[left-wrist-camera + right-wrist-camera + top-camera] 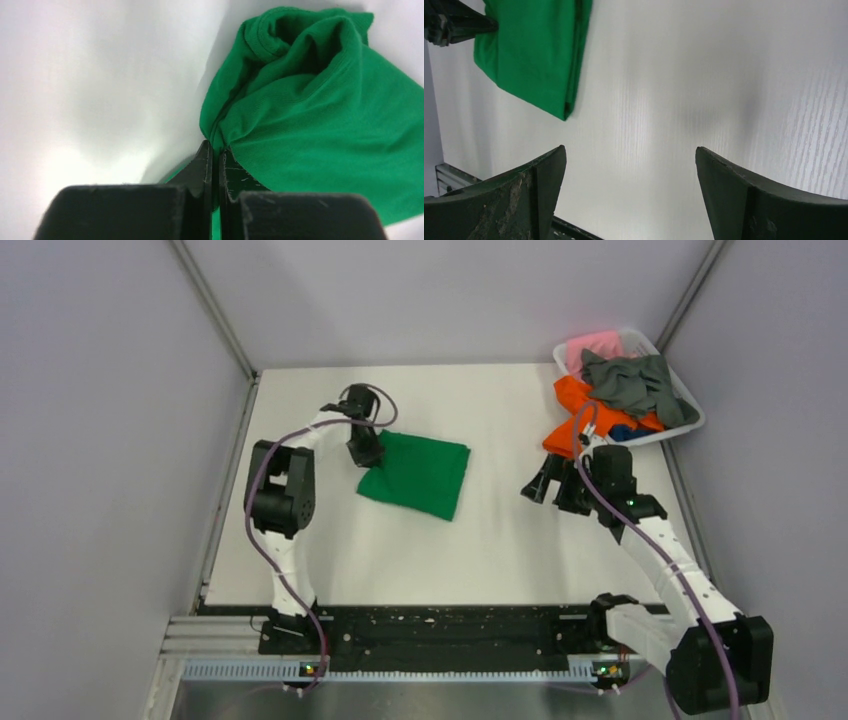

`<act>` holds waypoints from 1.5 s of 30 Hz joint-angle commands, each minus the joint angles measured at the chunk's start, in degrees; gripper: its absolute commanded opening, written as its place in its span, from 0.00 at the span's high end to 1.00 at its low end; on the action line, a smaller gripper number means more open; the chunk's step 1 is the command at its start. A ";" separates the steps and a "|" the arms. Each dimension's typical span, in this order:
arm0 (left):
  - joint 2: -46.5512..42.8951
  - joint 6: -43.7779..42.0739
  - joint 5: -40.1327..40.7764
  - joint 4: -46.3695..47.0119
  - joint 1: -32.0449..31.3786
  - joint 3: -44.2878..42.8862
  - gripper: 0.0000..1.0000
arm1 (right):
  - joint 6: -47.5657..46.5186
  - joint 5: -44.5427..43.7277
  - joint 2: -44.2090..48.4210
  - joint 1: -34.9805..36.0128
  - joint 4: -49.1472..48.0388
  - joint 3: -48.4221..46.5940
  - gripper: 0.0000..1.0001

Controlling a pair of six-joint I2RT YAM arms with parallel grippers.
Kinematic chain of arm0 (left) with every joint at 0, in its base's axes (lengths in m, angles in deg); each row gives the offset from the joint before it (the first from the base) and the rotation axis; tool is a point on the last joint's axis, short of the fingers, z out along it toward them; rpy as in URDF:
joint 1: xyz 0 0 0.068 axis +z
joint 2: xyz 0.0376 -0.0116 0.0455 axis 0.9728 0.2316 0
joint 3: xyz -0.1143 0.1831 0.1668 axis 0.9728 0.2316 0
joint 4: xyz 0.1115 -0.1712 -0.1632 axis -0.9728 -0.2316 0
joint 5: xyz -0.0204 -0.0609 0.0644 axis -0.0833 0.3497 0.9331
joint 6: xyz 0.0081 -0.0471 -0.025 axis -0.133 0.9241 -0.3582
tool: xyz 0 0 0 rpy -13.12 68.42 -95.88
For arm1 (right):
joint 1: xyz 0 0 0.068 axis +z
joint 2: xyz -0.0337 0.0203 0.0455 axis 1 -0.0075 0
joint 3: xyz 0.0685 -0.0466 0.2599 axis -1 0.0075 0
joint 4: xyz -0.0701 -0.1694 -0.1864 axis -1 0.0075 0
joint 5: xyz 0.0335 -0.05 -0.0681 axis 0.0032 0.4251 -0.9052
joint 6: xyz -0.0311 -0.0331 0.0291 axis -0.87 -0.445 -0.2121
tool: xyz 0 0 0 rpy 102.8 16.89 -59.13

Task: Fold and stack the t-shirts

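A folded bright green t-shirt lies on the white table left of centre. My left gripper sits at its left edge and is shut on a pinch of the green t-shirt's edge, the cloth bunched up beyond the fingertips. My right gripper is open and empty above bare table, to the right of the shirt; the green t-shirt shows at the upper left of its wrist view. Orange, dark grey, pink and blue t-shirts are piled in and over the basket.
A white plastic basket stands at the far right corner, clothes spilling over its front. Grey walls enclose the table on the left, back and right. A black rail runs along the near edge.
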 commanded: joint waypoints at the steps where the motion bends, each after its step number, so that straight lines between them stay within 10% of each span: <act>1: 3.15 -2.70 13.84 -5.72 7.90 -5.15 1.00 | -0.92 -3.25 -1.17 -0.45 -2.03 -1.63 0.01; 20: 22.60 -12.18 30.59 -12.65 27.46 -46.52 1.00 | -3.15 -10.80 -8.30 -0.51 -5.06 -2.21 0.01; 28: 20.73 -12.12 31.58 -11.59 29.48 -47.27 0.98 | -3.35 -10.79 -9.93 -0.49 -5.47 -1.95 0.01; 30: 20.10 -12.44 32.06 -12.11 29.50 -47.28 0.81 | -3.30 -10.63 -9.78 -0.45 -5.57 -1.83 0.01; 32: 19.14 -13.60 31.63 -12.25 29.50 -47.43 0.12 | -3.32 -10.35 -9.53 -0.45 -5.52 -1.67 0.01; 33: 18.83 -13.82 31.51 -12.41 29.50 -47.59 0.04 | -3.23 -10.26 -9.29 -0.45 -5.53 -1.54 0.01; 45: -0.31 -9.43 13.96 -4.28 25.05 -27.48 0.01 | -1.99 -8.89 -4.05 -0.46 -8.04 0.13 0.01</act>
